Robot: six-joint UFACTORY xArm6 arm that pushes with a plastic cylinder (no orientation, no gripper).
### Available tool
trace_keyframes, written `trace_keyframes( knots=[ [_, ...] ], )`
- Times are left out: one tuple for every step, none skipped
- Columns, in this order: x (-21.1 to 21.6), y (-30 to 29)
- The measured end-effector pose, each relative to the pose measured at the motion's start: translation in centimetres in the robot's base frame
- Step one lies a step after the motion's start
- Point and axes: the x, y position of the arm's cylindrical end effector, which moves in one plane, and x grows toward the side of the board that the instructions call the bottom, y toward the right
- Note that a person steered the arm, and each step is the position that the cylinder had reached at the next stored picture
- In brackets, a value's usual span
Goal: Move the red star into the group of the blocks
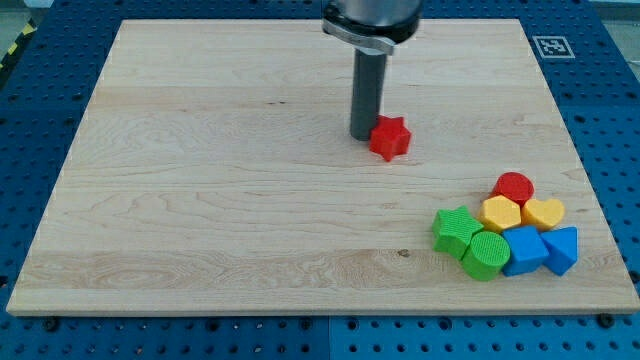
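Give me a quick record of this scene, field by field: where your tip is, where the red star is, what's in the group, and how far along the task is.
tip: my tip at the red star's left edge, seemingly touching
red star: red star, alone near the board's middle
group: near the view's bottom right; red cylinder, yellow hexagon, yellow heart, green star, green cylinder, blue cube, blue triangle
surface: wooden board
task state: star clearly apart from group, up and to the view's left of it

Red star [390,138], dark rod [364,95], pale wood-grain board [200,200], and red, yellow, green, blue blocks [507,238].
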Motion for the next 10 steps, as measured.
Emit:
trace_keyframes(
  knots=[
    [0.0,3.0],
    [0.0,6.1],
    [0.2,8.9],
    [0.6,9.5],
    [0.9,9.5],
    [2.8,9.5],
    [5.1,9.5],
    [6.5,9.0],
    [5.3,5.7],
    [0.1,0.6]
  ],
)
